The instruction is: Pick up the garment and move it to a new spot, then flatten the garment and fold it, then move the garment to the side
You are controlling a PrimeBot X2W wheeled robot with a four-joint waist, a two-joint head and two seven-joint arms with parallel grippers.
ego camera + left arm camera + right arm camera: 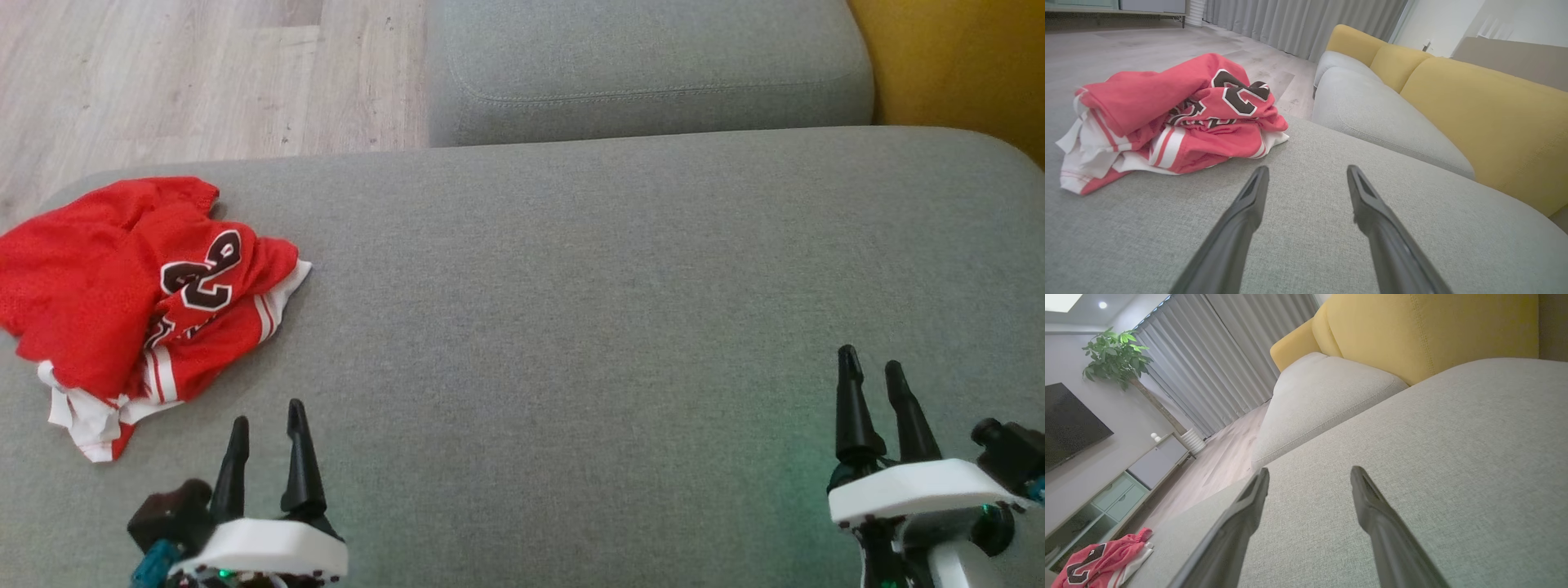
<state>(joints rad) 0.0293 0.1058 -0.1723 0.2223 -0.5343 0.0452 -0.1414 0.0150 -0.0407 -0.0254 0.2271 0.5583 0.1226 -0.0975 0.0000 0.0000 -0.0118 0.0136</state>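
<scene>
A red jersey (139, 294) with white trim and a dark number lies crumpled at the far left of the grey sofa cushion (571, 310). It also appears in the left wrist view as the jersey (1175, 118), ahead and left of the fingers, and small at the bottom left of the right wrist view as the jersey (1102, 563). My left gripper (267, 415) stands open at the lower left, just below the jersey and apart from it, holding nothing. My right gripper (872, 362) is open at the lower right, far from the jersey, over bare cushion.
A second grey cushion (645, 73) lies beyond the first, with a seam between them. Yellow backrests (1486, 118) run along the right. Wooden floor (180, 73) lies past the cushion's far left edge. A cabinet (1126, 490), a plant and curtains stand farther off.
</scene>
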